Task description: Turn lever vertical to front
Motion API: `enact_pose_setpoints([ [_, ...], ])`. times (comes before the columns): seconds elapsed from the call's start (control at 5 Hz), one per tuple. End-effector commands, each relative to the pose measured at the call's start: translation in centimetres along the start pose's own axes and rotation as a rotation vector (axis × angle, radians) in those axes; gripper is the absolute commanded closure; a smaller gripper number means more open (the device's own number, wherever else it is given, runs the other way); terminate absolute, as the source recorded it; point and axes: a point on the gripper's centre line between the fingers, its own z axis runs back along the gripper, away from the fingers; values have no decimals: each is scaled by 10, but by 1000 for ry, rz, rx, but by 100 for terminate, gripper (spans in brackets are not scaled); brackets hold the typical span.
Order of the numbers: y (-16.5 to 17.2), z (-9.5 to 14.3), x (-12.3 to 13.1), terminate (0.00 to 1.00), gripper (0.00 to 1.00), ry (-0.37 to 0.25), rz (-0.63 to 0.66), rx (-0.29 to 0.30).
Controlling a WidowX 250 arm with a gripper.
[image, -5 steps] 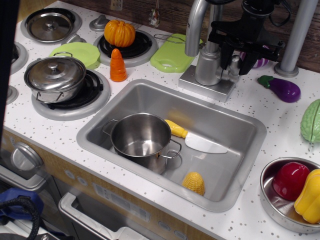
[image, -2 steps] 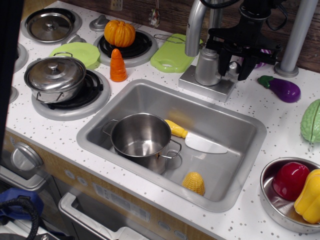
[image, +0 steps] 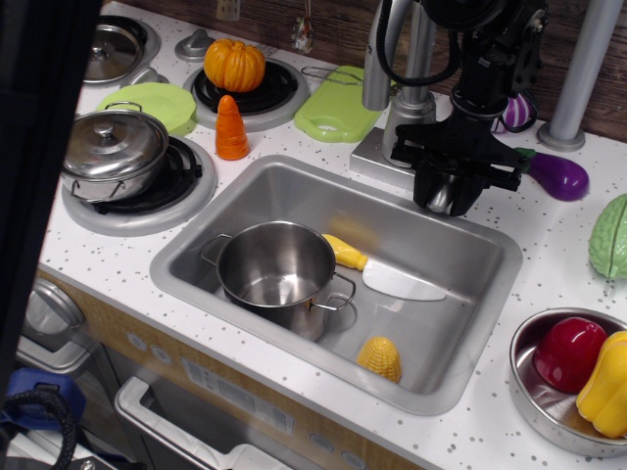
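Observation:
The lever (image: 441,195) is a stubby silver-grey cylinder. Its rounded end shows between the black fingers, pointing toward the front over the sink's back edge. My gripper (image: 451,184) is closed around the lever, in front and to the right of the faucet's thick grey column (image: 408,110). The arm comes down from the top and hides where the lever joins the column. The tall curved spout (image: 376,59) rises to the left of the column.
The sink (image: 470,323) holds a steel pot (image: 276,266), a yellow-handled knife (image: 387,274) and a corn piece (image: 380,357). A purple eggplant (image: 558,174) and a grey pole (image: 580,73) stand right of the gripper. A bowl of peppers (image: 524,387) is at the front right.
My gripper has moved down and toward the front from beside the column, and the lever's end has swung with it to point forward. The camera view has not shifted.

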Motion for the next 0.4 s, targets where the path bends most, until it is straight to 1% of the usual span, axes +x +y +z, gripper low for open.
enact_pose_setpoints([
  [0.0,-14,17,2,0,100,-34,-36,-4],
  [0.2,-14,20,2,100,100,-40,-45,15],
])
